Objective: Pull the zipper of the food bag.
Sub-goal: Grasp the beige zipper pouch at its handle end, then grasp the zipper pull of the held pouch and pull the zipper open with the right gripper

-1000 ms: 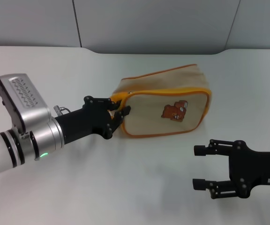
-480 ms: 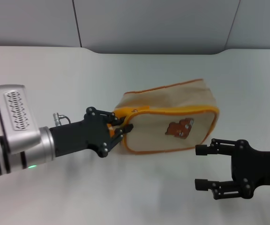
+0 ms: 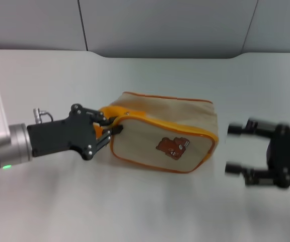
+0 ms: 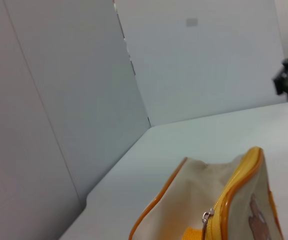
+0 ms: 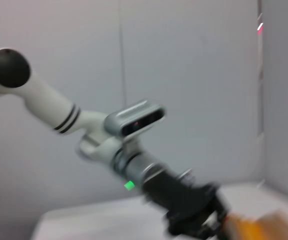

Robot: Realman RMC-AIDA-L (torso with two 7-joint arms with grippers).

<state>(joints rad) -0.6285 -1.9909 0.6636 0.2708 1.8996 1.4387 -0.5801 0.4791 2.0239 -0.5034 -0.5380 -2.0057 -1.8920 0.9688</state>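
Right gripper [image 3: 234, 149] hangs spread wide just right of the bag [image 3: 162, 136], which lies mid-table (bear patch facing near), while the left gripper [image 3: 106, 132] is clamped on the bag's left end, by the zipper [image 4: 210, 224] and its silver tab.

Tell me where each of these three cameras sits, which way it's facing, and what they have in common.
Head view: from the robot's head, looking down at the table; the left hand is shut on the end of the food bag, the right hand is open beside it.
Left wrist view: on the left arm, looking along the bag toward the wall; zipper up close, none of its own fingers visible.
Right wrist view: on the right arm, facing the left arm and hand.
Shared: the bag appears in all three.
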